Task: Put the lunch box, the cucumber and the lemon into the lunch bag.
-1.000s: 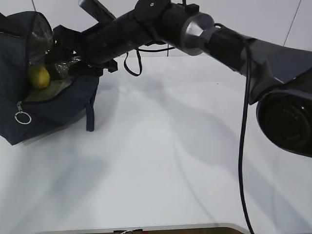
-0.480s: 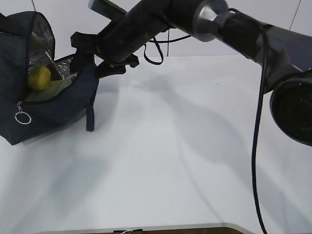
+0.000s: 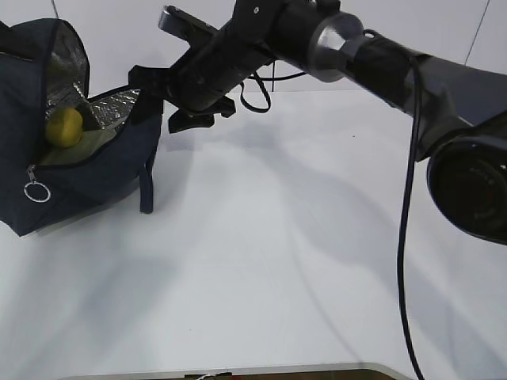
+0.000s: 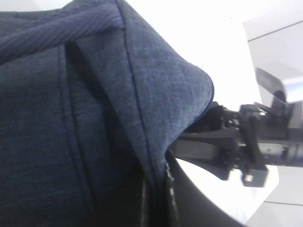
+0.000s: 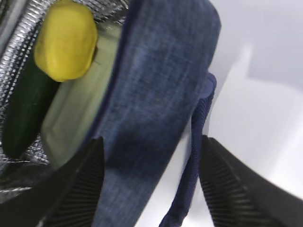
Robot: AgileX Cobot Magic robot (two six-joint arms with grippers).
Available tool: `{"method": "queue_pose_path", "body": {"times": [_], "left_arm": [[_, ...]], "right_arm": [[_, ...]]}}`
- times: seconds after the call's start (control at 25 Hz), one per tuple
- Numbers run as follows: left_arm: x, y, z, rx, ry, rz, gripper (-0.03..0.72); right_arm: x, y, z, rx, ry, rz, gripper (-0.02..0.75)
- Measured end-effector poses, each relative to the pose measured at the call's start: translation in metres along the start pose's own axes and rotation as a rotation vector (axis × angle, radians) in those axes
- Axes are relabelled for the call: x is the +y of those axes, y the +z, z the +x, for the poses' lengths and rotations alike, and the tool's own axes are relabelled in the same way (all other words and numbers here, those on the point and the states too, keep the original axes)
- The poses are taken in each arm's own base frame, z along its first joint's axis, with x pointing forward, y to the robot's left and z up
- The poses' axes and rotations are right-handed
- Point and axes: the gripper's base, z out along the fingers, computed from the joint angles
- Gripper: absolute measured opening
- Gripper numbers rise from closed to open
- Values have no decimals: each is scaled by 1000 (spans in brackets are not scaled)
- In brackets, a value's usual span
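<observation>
The navy lunch bag (image 3: 87,178) stands open at the left, its foil-lined flap raised. Inside lie the yellow lemon (image 3: 63,125), the lunch box's pale green lid (image 3: 83,146) and, in the right wrist view, the dark green cucumber (image 5: 23,109) beside the lemon (image 5: 66,40) and the lid (image 5: 78,113). My right gripper (image 3: 166,99) is open and empty at the bag's right rim. Its fingertips (image 5: 80,189) straddle the bag's front wall (image 5: 151,94) and a strap. My left gripper (image 4: 158,208) is pressed into the bag's fabric (image 4: 71,118) and appears shut on a fold of it.
The zipper's metal ring pull (image 3: 36,191) hangs on the bag's front. A strap (image 3: 146,186) hangs down its right side. The right arm (image 3: 372,55) spans the table from the right, with a black cable (image 3: 400,261) hanging down. White table (image 3: 277,261) in front.
My right gripper has moved down and to the right, and is now at the rim. The lemon and bag have stayed put.
</observation>
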Motion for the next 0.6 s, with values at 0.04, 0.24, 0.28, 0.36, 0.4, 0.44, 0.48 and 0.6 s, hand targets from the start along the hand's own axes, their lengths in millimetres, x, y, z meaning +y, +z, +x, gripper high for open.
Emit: {"method": "queue_pose_path", "body": {"times": [0.04,0.24,0.28,0.36,0.4,0.44,0.48,0.6], "left_arm": [[0,0,0,0,0,0,-14],[0,0,0,0,0,0,-14],[0,0,0,1,1,-1,-14],[0,0,0,1,1,-1,-14],[0,0,0,1,1,-1,-14],[0,0,0,1,1,-1,-14],[0,0,0,1,1,-1,-14],[0,0,0,2,1,-3,-14]], "right_arm": [[-1,2,0,-3,5,-2,501],[-8,16,7,14,45,-21,500],[-10,19,8,18,54,-24,500],[-12,24,10,23,67,-29,500],[-13,26,12,27,73,-34,500],[-14,28,13,30,81,-40,499],[-14,29,13,31,85,-43,499],[-13,29,13,31,92,-51,498]]}}
